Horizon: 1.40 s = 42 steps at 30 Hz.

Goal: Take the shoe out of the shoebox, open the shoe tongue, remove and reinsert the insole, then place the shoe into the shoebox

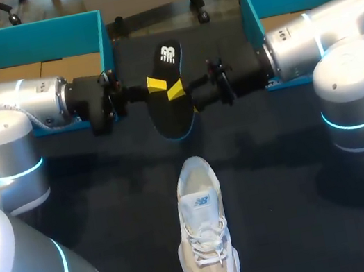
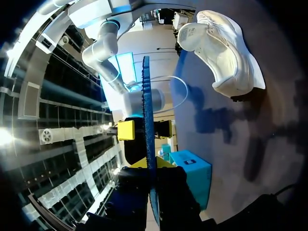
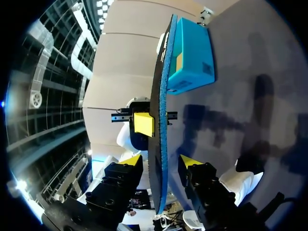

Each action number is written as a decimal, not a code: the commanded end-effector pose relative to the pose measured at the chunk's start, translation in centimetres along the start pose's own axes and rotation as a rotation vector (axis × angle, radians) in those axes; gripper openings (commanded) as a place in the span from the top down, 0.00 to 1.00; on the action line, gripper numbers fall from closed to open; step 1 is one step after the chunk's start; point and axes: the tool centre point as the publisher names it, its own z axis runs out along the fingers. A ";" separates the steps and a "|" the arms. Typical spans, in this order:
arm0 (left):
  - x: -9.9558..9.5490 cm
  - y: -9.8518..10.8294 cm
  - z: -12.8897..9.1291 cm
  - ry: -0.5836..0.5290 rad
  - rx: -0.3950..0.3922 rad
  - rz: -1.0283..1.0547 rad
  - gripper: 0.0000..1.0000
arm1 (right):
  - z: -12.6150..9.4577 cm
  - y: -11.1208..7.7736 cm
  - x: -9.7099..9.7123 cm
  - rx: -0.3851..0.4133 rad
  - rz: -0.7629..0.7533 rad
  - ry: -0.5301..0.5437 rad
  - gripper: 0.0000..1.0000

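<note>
Left hand (image 2: 150, 164) grasps the black blue-edged foam insole (image 1: 170, 106) in mid-air; right hand (image 3: 160, 161) is released, fingers straddling it, with the white lace-up sneaker (image 1: 205, 241) on the dark surface (image 1: 107, 191).

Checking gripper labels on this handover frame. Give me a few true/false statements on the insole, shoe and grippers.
1. The insole is out of the shoe and held above the table. True: the insole hangs between the two arms, and the shoe is apart from it.
2. The shoe sits in a shoebox. False: it stands on the table, on the robot's side of the insole.
3. The left gripper is shut on the insole. True: the left gripper has a tip against each face.
4. The right gripper is clamped on the insole. False: the right gripper is open, with a gap between each tip and the insole.
</note>
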 end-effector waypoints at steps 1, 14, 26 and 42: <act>0.0 0.0 0.1 0.000 -0.002 0.001 1.00 | 0.3 -0.3 -0.1 -0.008 0.002 0.005 0.54; 0.0 0.0 0.1 0.000 -0.002 0.001 1.00 | 0.3 -0.4 0.2 -0.008 -0.005 0.011 0.58; 0.0 0.0 0.1 0.000 -0.002 0.001 1.00 | 0.3 -0.3 0.4 -0.002 -0.014 0.015 0.64; 0.0 0.0 0.1 0.000 -0.002 0.001 1.00 | 0.4 -0.2 0.3 0.000 -0.012 0.028 0.80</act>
